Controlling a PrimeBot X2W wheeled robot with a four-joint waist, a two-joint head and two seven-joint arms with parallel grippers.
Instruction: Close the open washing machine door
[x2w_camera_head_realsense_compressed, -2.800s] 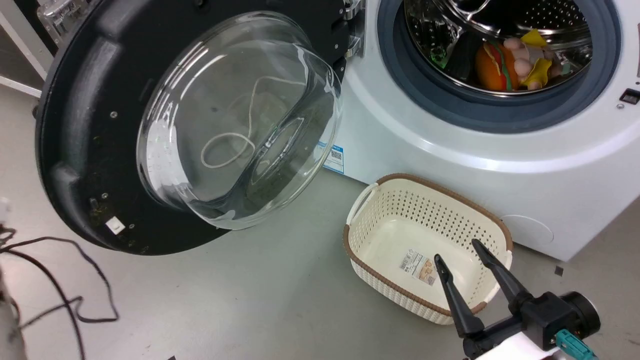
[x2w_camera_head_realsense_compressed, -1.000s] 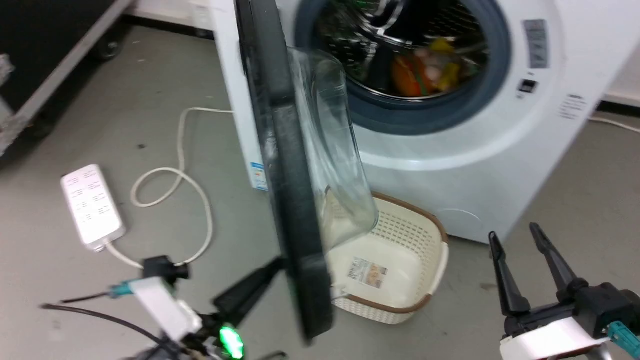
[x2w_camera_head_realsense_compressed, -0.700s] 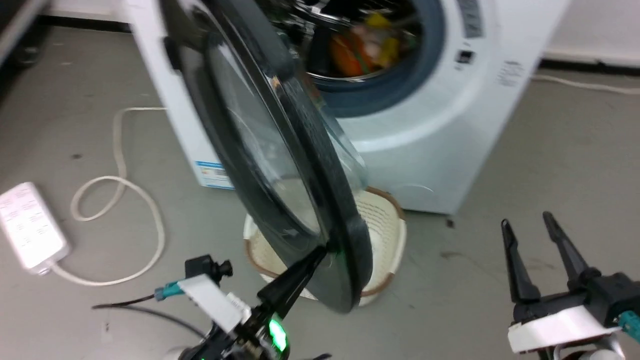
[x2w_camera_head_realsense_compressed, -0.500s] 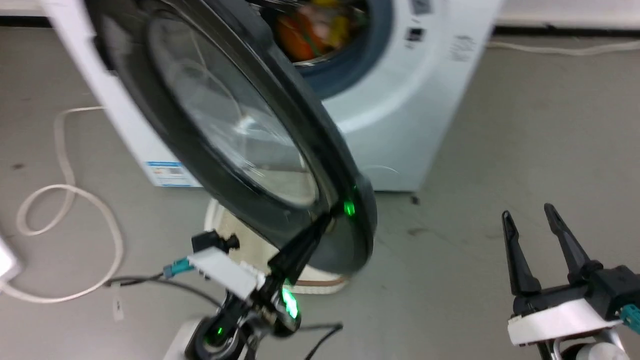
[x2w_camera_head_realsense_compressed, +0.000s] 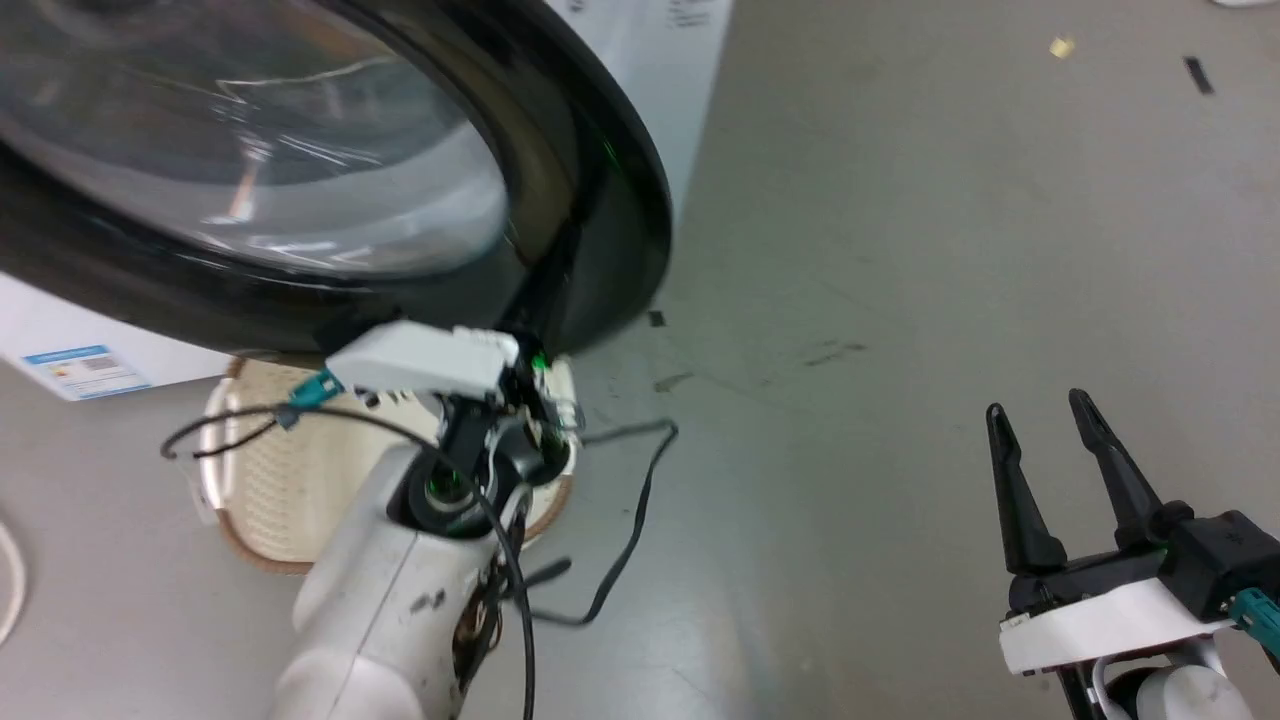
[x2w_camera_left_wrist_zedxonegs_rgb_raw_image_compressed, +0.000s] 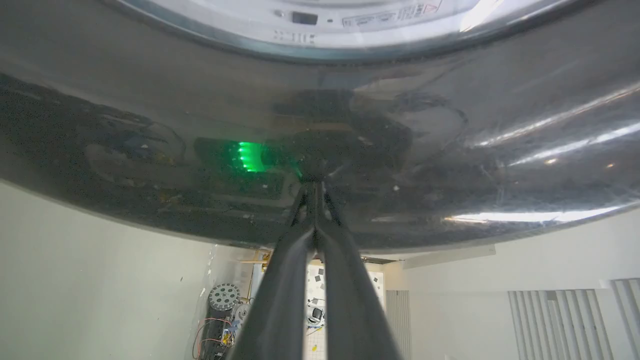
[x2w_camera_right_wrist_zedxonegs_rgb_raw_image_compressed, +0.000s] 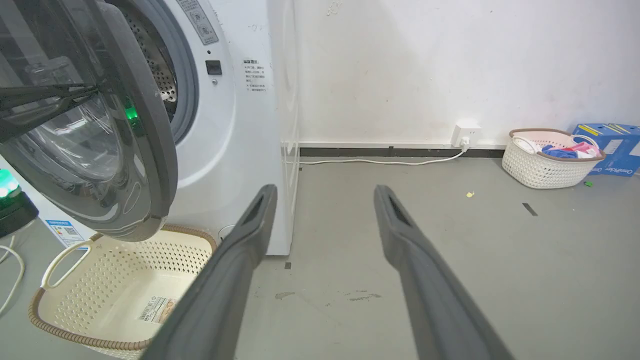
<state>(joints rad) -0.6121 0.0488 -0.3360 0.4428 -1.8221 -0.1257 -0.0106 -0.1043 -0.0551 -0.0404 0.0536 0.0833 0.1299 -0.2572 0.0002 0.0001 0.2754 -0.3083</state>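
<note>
Door (x2w_camera_right_wrist_zedxonegs_rgb_raw_image_compressed: 152, 150) swung closer; left end effector (x2w_camera_left_wrist_zedxonegs_rgb_raw_image_compressed: 314, 189) touching.

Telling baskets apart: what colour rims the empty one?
Brown, on a cream basket; right wrist view.

Your head view was evenly lit but smeared by motion blur, worst across the washing machine door (x2w_camera_head_realsense_compressed: 590, 180), whose glossy black rim carried pale glare streaks. Your left wrist view was dim, with a green glow (x2w_camera_left_wrist_zedxonegs_rgb_raw_image_compressed: 250, 156) mirrored in the door. Your right wrist view was bright and sharp, though the right gripper (x2w_camera_right_wrist_zedxonegs_rgb_raw_image_compressed: 324, 189) looked soft and stretched near the bottom edge.
</note>
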